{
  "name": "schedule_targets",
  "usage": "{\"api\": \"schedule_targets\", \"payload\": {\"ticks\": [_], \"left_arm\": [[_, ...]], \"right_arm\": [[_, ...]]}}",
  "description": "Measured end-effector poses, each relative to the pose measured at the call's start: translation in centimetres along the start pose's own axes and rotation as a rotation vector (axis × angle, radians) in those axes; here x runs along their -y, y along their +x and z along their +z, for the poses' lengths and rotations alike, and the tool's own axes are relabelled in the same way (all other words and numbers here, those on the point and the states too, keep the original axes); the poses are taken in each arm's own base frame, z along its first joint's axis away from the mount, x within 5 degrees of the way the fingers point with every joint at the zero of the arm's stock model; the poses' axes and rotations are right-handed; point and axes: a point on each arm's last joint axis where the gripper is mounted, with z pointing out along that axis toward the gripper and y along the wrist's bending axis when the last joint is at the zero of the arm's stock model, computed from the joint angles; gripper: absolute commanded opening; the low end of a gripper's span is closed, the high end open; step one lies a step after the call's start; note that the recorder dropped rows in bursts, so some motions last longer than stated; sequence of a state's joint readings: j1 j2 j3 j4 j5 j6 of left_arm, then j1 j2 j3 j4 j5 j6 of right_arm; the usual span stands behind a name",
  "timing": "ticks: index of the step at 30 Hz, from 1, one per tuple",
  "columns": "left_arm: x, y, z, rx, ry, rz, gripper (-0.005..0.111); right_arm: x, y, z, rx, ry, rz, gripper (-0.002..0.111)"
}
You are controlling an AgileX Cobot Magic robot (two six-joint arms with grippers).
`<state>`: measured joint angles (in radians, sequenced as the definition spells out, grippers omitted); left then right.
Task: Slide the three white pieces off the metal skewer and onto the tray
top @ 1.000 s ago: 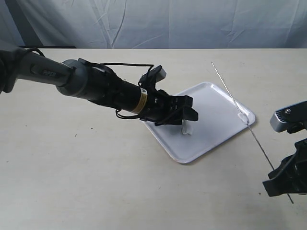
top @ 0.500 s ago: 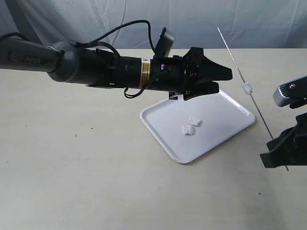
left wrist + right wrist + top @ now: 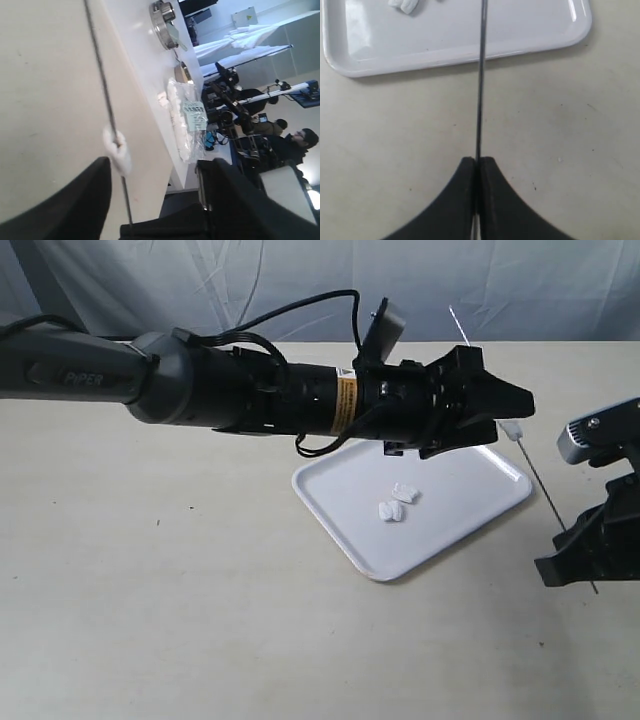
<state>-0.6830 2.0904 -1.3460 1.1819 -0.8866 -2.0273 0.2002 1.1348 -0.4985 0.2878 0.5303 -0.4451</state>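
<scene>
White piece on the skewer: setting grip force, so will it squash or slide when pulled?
Probably soft: the white piece looks lumpy and fluffy, so a pinch may squash it. Likely light: the metal skewer shows no bend under it. Pierced through, it might cling.

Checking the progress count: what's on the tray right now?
Two white pieces lie on the tray, near its middle. The third piece sits on the metal skewer. The left gripper hides the far edge.
</scene>
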Motion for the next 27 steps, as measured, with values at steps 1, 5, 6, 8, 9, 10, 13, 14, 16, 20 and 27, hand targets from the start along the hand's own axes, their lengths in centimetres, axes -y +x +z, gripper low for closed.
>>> {"api": "schedule_targets", "payload": {"ticks": [1, 5, 6, 8, 9, 10, 13, 14, 16, 20, 27], "left_arm": [[-0.16, -0.05, 0.0, 0.006, -0.017, 0.002, 0.052], [-0.6, -0.03, 0.03, 0.007, -0.069, 0.012, 0.052], [-0.64, -0.03, 0.03, 0.007, -0.074, 0.012, 0.052], [-0.68, 0.01, 0.06, 0.006, -0.08, 0.015, 0.052], [-0.72, -0.01, 0.06, 0.008, -0.084, 0.015, 0.052], [-0.74, -0.06, 0.05, 0.014, -0.086, 0.012, 0.052], [-0.84, -0.14, 0.04, 0.023, -0.098, 0.007, 0.052], [-0.87, -0.19, 0.04, 0.028, -0.101, 0.004, 0.052], [-0.92, -0.22, 0.03, 0.033, -0.107, 0.003, 0.052], [-0.94, -0.37, 0.02, 0.05, -0.108, -0.01, 0.052], [-0.63, -0.38, 0.47, 0.062, -0.12, -0.004, 0.052]], "right_arm": [[0.01, -0.01, 0.0, 0.002, 0.001, 0.0, -0.001], [0.04, -0.08, -0.01, 0.007, 0.004, -0.002, -0.001], [0.05, -0.09, -0.01, 0.009, 0.005, -0.002, -0.001], [0.06, -0.13, -0.01, 0.012, 0.007, -0.002, -0.001], [0.07, -0.15, -0.01, 0.015, 0.008, -0.002, -0.001], [0.08, -0.2, -0.03, 0.016, 0.008, -0.002, -0.001], [0.09, -0.22, -0.03, 0.018, 0.009, -0.002, -0.001], [0.09, -0.22, -0.03, 0.018, 0.009, -0.002, -0.001], [0.09, -0.22, -0.03, 0.018, 0.009, -0.002, -0.001], [0.09, -0.22, -0.03, 0.018, 0.009, -0.002, -0.001], [0.09, -0.24, -0.03, 0.021, 0.009, 0.0, -0.001]]}}
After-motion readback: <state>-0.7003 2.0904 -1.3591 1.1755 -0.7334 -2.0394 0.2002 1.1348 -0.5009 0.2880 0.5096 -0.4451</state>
